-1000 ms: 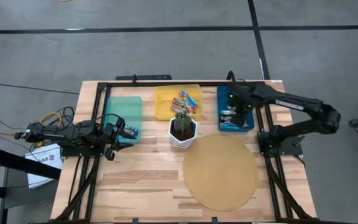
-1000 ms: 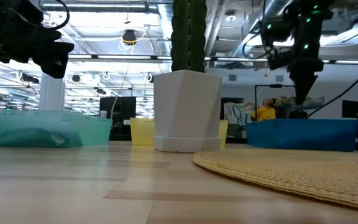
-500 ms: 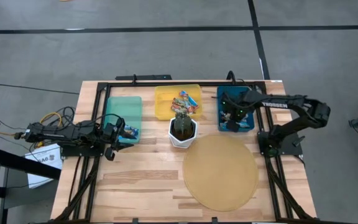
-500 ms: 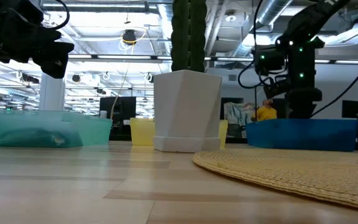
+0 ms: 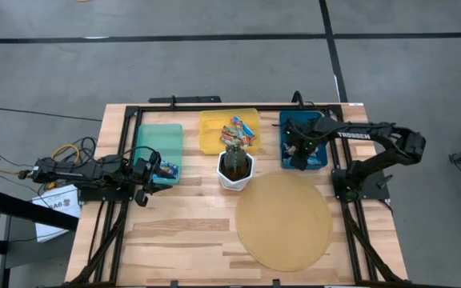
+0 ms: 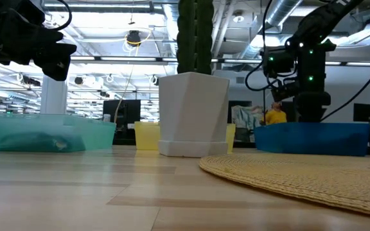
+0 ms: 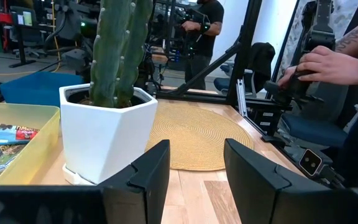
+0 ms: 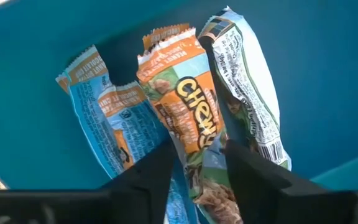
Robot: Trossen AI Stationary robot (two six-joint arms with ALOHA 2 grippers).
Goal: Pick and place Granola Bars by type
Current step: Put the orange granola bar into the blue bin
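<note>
Right gripper (image 8: 194,171) | parted astride orange granola bar (image 8: 188,99) | blue bin (image 8: 316,68)

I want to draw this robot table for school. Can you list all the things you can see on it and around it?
Granola bars: at least four seen lying in the blue bin, orange and light blue wrappers; more in the yellow bin.
Blue bin: one, blue, back right of the table.
Yellow bin: one, yellow, back middle.
Teal bin: one, teal, back left.
Cactus pot: one, white with a green cactus, in front of the yellow bin.
Round mat: one, tan woven, front right.
Table: one, light wood.
People's hands: at least two, beyond the table.
Left gripper: black, open, beside the teal bin.
Right gripper: black, open over the bars in the blue bin.
</note>
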